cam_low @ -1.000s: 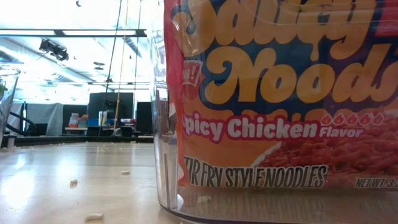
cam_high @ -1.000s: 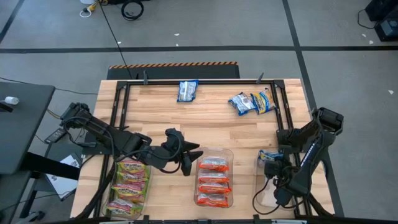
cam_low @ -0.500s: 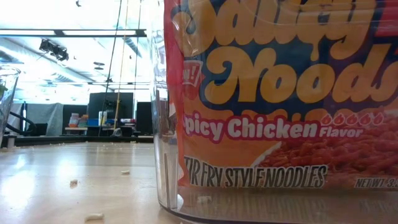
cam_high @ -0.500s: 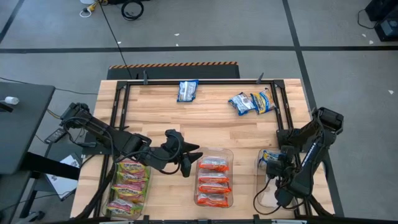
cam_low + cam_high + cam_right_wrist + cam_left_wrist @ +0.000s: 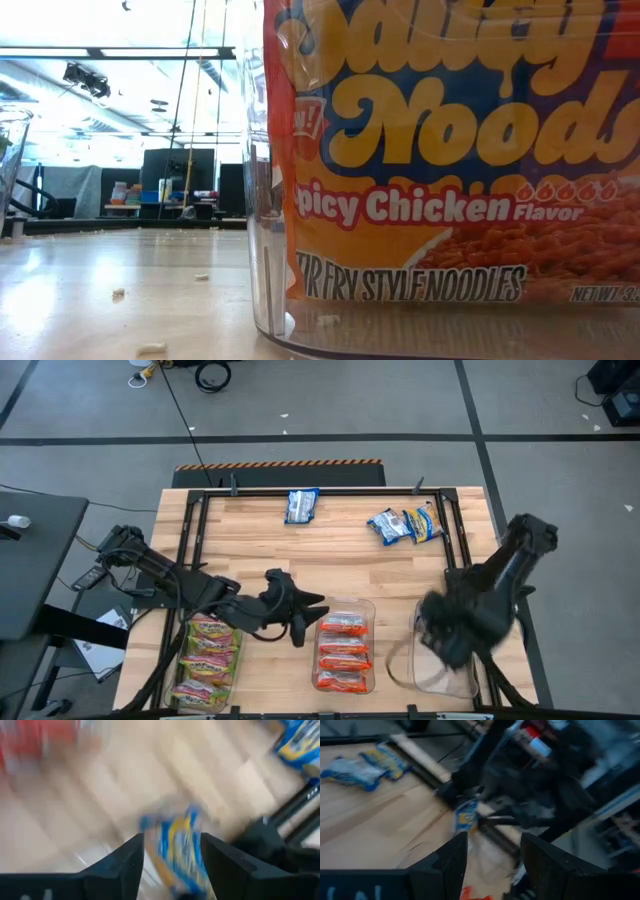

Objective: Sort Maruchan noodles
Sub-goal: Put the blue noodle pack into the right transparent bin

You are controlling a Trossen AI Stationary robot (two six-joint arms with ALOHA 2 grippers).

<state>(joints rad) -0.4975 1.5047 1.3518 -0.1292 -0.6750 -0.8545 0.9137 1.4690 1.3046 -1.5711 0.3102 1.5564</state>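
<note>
We are hovering our right gripper [image 5: 170, 870], fingers apart, over the clear plastic rectangular bin [image 5: 440, 665] with the blue-and-yellow crinkly noodle packet [image 5: 177, 845] let go and lying in it, while the empty left gripper [image 5: 300, 615] is waiting part-open near the middle.

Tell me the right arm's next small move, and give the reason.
Probably lift the right hand clear of the right bin, then head for the loose blue-and-yellow packets at the table's far side. Its fingers stand apart, with a blue-and-yellow packet showing between them in that bin, apparently just let go. The left hand waits beside the orange-red bin.
</note>
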